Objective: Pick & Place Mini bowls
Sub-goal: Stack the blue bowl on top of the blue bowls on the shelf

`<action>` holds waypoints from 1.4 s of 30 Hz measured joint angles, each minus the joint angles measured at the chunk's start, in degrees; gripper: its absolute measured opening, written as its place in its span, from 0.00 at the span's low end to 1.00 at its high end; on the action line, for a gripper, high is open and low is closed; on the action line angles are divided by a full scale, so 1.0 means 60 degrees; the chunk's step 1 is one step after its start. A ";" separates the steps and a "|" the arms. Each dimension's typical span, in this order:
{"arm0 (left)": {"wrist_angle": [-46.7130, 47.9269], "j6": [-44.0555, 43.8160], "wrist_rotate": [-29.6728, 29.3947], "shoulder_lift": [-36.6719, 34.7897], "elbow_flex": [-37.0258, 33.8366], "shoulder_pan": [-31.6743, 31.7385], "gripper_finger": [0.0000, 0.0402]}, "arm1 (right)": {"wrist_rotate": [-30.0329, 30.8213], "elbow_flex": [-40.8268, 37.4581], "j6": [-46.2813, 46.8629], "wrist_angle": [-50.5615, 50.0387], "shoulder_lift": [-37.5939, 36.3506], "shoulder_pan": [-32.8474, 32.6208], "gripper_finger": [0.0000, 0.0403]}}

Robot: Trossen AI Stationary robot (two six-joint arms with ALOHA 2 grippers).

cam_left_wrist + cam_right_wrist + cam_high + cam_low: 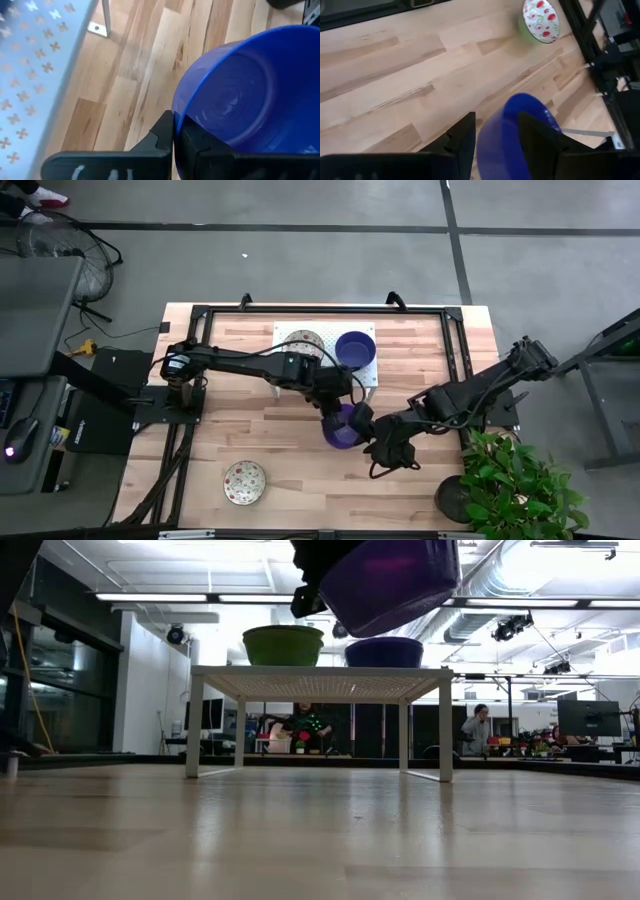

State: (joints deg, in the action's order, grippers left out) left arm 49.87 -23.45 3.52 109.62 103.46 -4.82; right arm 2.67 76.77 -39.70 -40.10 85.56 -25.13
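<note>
Hanging above the pale wooden desk (250, 430), a deep blue plastic mini bowl (343, 427) is pinched at its rim by the left pincer (176, 142) — light, stiff, slick. The right pincer (496, 137) straddles that rim too, jaws apart. Open workshop beyond.

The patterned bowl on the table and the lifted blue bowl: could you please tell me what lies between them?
Only bare wooden tabletop lies between the patterned bowl and the blue bowl in the left gripper; the high view shows it.
</note>
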 joint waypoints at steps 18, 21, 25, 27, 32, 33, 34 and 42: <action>-0.0612 -0.0921 -0.0633 -0.0011 0.0000 0.0342 0.00 | 0.1777 -0.0007 0.1936 0.0238 0.0076 0.0012 0.33; -0.0838 -0.0922 -0.0515 -0.0011 0.0000 0.0438 0.00 | 0.1944 -0.0007 0.2632 0.0181 0.0076 -0.0085 0.33; -0.1023 -0.0921 -0.0490 -0.0015 0.0004 0.0551 0.00 | 0.2250 -0.0018 0.3421 -0.0260 0.0080 -0.0226 0.33; -0.1190 -0.0913 -0.0443 -0.0011 0.0004 0.0572 0.00 | 0.2164 -0.0018 0.3634 -0.0591 0.0080 -0.0236 0.33; -0.1542 -0.0887 -0.0537 -0.0015 0.0001 0.0623 0.00 | 0.2500 -0.0015 0.3865 -0.1615 0.0080 -0.0198 0.33; -0.1600 -0.0870 -0.0559 -0.0011 0.0000 0.0623 0.00 | 0.2483 -0.0015 0.3865 -0.1781 0.0080 -0.0182 0.33; -0.1632 -0.0864 -0.0583 -0.0011 0.0000 0.0623 0.00 | 0.2460 -0.0015 0.3865 -0.1935 0.0080 -0.0181 0.33; -0.1578 -0.0719 -0.0545 -0.0011 0.0000 0.0623 0.00 | 0.2678 -0.0007 0.3796 -0.2200 0.0080 -0.0185 0.33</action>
State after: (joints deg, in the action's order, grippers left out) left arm 40.40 -27.76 0.25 109.56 103.46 -1.08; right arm 18.74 76.73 -16.93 -53.30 86.04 -26.24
